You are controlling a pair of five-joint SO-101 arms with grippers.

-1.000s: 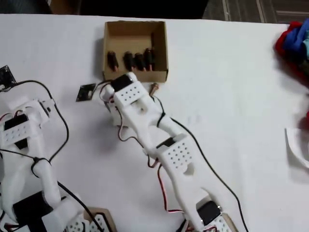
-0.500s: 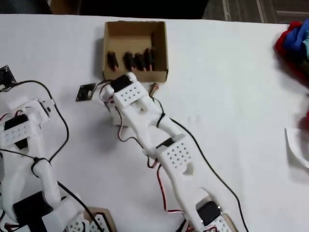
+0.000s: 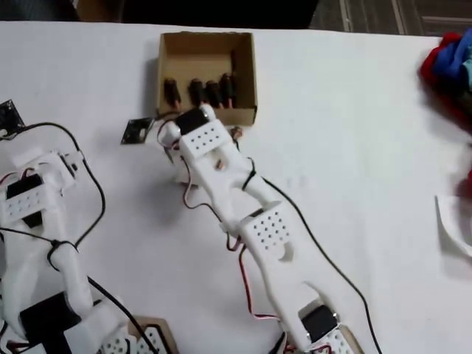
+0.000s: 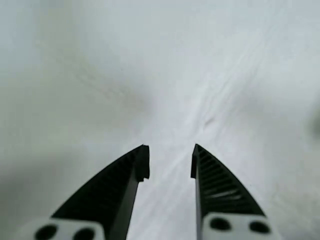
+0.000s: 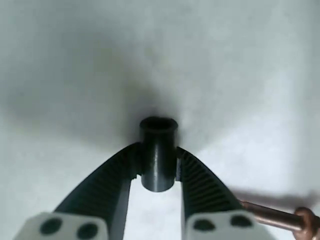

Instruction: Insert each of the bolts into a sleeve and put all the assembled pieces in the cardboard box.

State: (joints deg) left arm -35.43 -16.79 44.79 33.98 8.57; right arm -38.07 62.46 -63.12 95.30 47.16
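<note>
Clamping on what, the right end effector [image 5: 157, 169]? (Ana)

Its jaws are closed on the black sleeve [image 5: 158, 150], squeezing it across the lower body, with the open bore facing away from the wrist. In the high view that arm sits just in front of the cardboard box [image 3: 206, 116]. (Ben)

And the bolt [image 5: 274, 215]? (Ana)

Lying flat on the table [image 3: 354, 110], just beside the held sleeve and near the box's front wall. It is copper-coloured, with the head at one end, and nothing is touching it. (Ben)

What about the left end effector [image 4: 170, 162]? (Ana)

Jaws apart, nothing between them, over bare table, well away from the box. (Ben)

How do you expect these parts to handle? (Ana)

The sleeve looks like a small, stiff, light tube. I'd guess its wall is smooth, so a crosswise grip low on the body is sensible and leaves the mouth free. The bolt looks thin, hard and round, so I'd judge it likely to roll or skid if nudged. Take it across the shank close to the head, leaving the tip bare to enter the bore. (Ben)

How much is left? (Ana)

Four assembled pieces [image 3: 199, 92] stand in a row inside the box, so this pair looks like the last. (Ben)
</note>
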